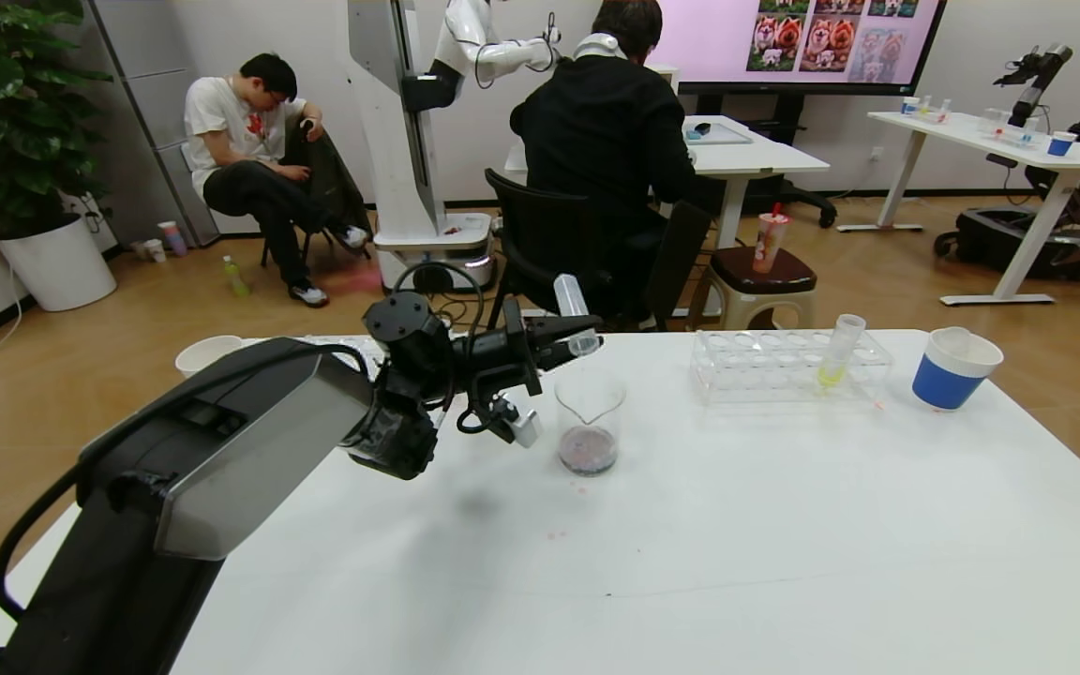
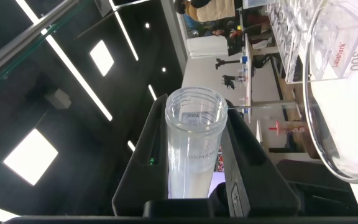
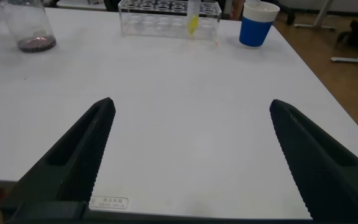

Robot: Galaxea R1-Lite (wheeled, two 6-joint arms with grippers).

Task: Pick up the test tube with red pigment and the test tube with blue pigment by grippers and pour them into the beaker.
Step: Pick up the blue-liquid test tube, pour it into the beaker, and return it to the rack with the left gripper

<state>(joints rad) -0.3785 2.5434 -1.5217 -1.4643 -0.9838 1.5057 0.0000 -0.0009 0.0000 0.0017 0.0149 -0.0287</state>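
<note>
Left gripper (image 1: 570, 339) held just above the rim of the beaker (image 1: 589, 422), fingers clamped on a clear test tube (image 1: 575, 309). In the head view the tube leans, rounded end up and away, open mouth low by the beaker's rim. Left wrist view looks straight into the tube (image 2: 194, 146): clear wall, no liquid colour seen inside, looks empty. Which pigment it held cannot be told from these frames.

Beaker stands on the white table (image 1: 784, 525), well in front of the clear tube rack (image 1: 788, 366). It holds a shallow dark purplish-red layer at the bottom, also visible in the right wrist view (image 3: 33, 28). A few small pink specks lie on the table near its base.

Rack holds only one tube, the yellow-green one (image 1: 838, 354); no red or blue tube seen in it or elsewhere on the table. Blue-and-white paper cup (image 1: 952, 367) stands beside the rack on the right; another white cup (image 1: 207, 352) at the far left table edge.

Right gripper (image 3: 194, 162) low over the near table, fingers spread wide, holding nothing; idle.

Judgement: mixed colour in the beaker and emptied rack suggest both pours are done or nearly so. Left: put the emptied tube down
</note>
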